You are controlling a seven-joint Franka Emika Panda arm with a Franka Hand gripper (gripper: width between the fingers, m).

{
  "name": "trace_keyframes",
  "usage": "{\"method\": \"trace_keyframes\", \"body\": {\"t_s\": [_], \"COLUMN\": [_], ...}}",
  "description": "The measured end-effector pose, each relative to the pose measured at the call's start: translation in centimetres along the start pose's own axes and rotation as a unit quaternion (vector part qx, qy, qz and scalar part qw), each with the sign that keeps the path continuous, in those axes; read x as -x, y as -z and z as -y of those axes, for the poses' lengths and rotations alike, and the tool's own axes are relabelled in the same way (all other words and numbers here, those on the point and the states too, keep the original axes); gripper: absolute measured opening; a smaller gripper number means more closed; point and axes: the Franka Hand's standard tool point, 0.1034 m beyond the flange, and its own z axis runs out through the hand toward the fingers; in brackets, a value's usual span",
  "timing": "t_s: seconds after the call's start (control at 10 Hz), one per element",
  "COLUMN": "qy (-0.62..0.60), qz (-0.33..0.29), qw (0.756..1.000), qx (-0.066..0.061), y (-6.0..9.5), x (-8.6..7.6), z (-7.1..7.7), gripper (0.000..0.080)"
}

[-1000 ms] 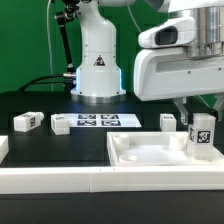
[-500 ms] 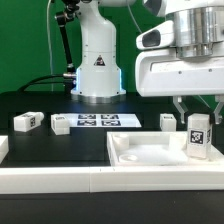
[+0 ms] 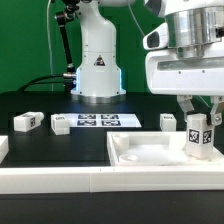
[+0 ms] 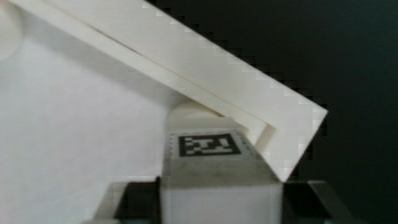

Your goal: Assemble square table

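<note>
One leg block point(image 3: 200, 137) stands upright, clamped between the fingers of the gripper point(image 3: 200, 122) at the exterior view's lower right, in its seat at the right corner of the tabletop point(image 3: 140, 158), which lies right of centre, behind the long white rail. From the wrist view we see that leg block point(image 4: 214, 165) pinched on both sides beside the tabletop's raised rim point(image 4: 267, 105), already down in its seat. We count four leg blocks, three of them loose: far-left block point(image 3: 27, 121), second block point(image 3: 60, 124), third block point(image 3: 168, 122); one tabletop; one gripper.
</note>
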Motion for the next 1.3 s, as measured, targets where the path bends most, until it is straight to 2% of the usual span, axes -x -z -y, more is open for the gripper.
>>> {"method": "trace_keyframes", "body": {"t_s": [0.3,0.4,0.5,0.6,1.0,1.3], "qy": [-0.019,0.003,0.029,0.080,0.209,0.331], "qz": [0.004,0.004,0.004,0.003,0.003,-0.001], "qw": [1.000,1.000,1.000,0.997,0.978,0.943], "qx": [-0.002,-0.002,-0.002,-0.003,-0.003,0.003], "y": [-0.03,-0.03,0.00,0.02,0.00,-0.07], "x": [0.06,0.05,-0.12,-0.28,-0.25,-0.04], "z": [0.01,0.01,-0.03,-0.08,-0.09,-0.08], "gripper": [0.0297,0.0515,0.0515,0.0624,0.0649,0.0649]}}
